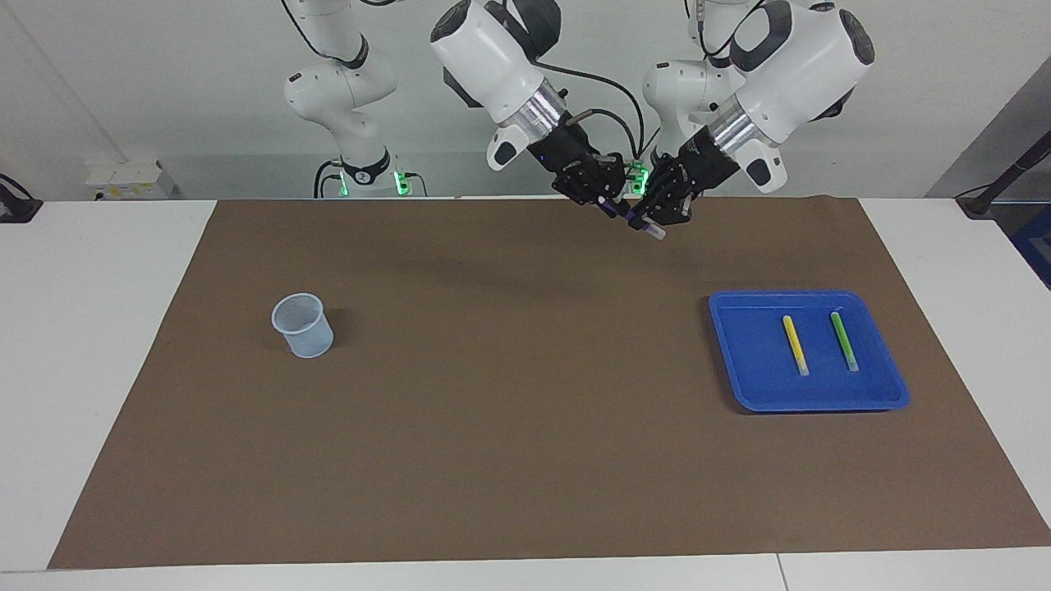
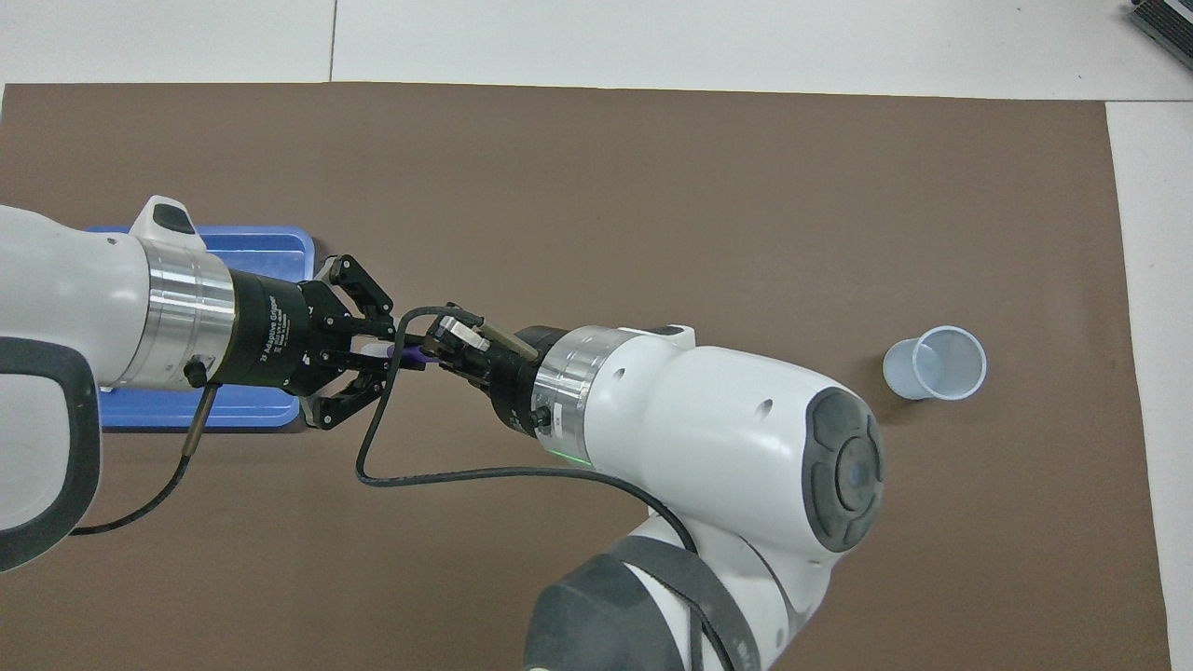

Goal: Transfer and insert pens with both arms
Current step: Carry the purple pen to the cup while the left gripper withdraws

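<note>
Covering the white table (image 1: 98, 328), a brown mat (image 1: 525, 443).

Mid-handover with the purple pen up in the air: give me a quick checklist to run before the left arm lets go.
1. Right tool shut on the purple pen: ok, its fingertips meet on the barrel.
2. Left tool shut on the same pen, near the pale cap end: ok.
3. Pen clear of the brown mat, held in the air between the two tools: ok.
4. Cup upright with its mouth open, toward the right arm's end of the table: ok.
5. Yellow pen and green pen lying apart in the blue tray: ok.
6. Right grip firm enough to carry the pen alone: cannot tell.
</note>
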Available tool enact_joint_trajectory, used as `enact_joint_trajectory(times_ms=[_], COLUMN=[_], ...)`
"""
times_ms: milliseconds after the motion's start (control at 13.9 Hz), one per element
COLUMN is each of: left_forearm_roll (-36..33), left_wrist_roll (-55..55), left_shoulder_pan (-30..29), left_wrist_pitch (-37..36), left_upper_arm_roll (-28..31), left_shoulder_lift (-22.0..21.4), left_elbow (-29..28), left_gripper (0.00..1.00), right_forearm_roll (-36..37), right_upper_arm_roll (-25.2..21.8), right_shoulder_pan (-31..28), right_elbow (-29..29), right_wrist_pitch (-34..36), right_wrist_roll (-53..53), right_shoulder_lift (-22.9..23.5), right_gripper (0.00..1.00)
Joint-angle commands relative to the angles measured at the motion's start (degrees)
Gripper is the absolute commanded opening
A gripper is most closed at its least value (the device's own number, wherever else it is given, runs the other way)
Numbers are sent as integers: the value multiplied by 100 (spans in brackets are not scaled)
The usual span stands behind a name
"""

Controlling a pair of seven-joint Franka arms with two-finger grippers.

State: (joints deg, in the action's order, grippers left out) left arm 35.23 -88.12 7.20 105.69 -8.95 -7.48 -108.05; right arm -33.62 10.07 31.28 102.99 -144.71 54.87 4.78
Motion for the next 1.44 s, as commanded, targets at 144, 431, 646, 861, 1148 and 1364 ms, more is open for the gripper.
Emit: enact_joint_trajectory(times_ms=[144, 431, 646, 861, 1148, 1364], left_forearm_roll=[63, 71, 71, 71, 36, 1], left_wrist_roll=[-21, -3, -38, -47, 582, 2013], left_shoulder_pan=[79, 62, 18, 9, -131, -517], left_wrist_pitch=[66, 127, 127, 119, 22, -346], left_upper_arm_roll=[69, 69, 69, 78, 113, 113], left_shoulder_lift=[-192, -192, -192, -192, -271, -385], left_elbow=[-182, -190, -190, -199, -287, -462], left_gripper=[0, 40, 63, 68, 66, 62], right_forearm_roll=[-180, -189, -180, -163, -40, 669], right_upper_arm_roll=[21, 12, 12, -5, -23, -23], right_shoulder_pan=[-61, -61, -69, -428, -1053, -1500], right_elbow=[28, 28, 28, 37, 11, -16], right_wrist_pitch=[66, 57, 101, 792, 1804, 2612], right_wrist_roll=[-196, -196, -213, -974, -2162, -3076], right_shoulder_lift=[-21, -21, -21, -73, -108, -152], right_gripper=[0, 0, 0, 0, 0, 0])
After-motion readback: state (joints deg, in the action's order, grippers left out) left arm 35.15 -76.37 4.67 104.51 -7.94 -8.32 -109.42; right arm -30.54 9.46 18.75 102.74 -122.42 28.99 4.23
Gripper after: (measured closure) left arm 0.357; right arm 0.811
